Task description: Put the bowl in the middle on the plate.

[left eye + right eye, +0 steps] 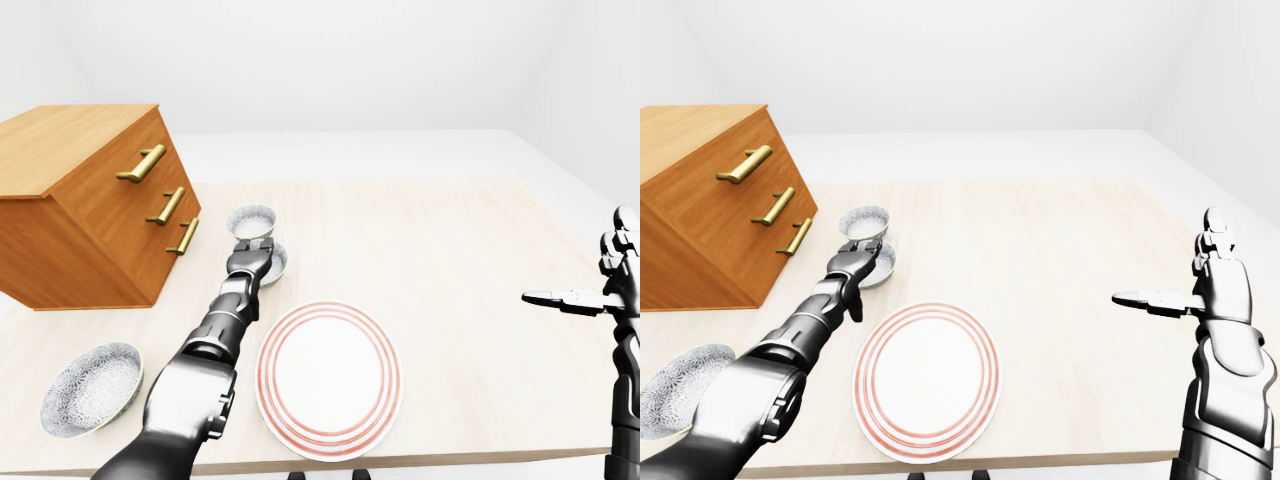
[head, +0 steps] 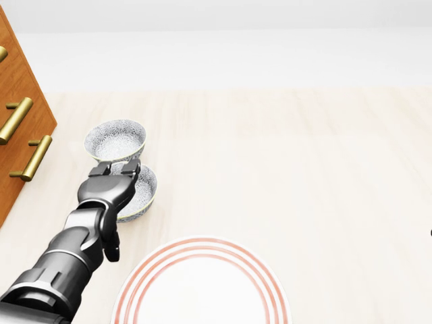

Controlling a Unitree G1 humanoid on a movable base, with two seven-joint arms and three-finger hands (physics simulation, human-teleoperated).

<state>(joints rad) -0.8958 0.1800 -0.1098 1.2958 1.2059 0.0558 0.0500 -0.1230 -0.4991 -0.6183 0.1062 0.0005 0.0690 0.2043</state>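
Left of centre in the head view, the middle bowl [image 2: 144, 190] sits just above the plate [image 2: 202, 241]. My left hand [image 2: 108, 189] lies open over it, holding nothing. I think the bowl is hard, light and easy to break, so I would pinch its rim.

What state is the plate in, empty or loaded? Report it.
Empty. The plate shows only bare white inside its red rings; the middle bowl sits on the table, apart from it, at the left hand.

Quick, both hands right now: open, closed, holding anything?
Left hand: over the middle bowl; grip cannot be told.
Right hand: open, holding nothing.
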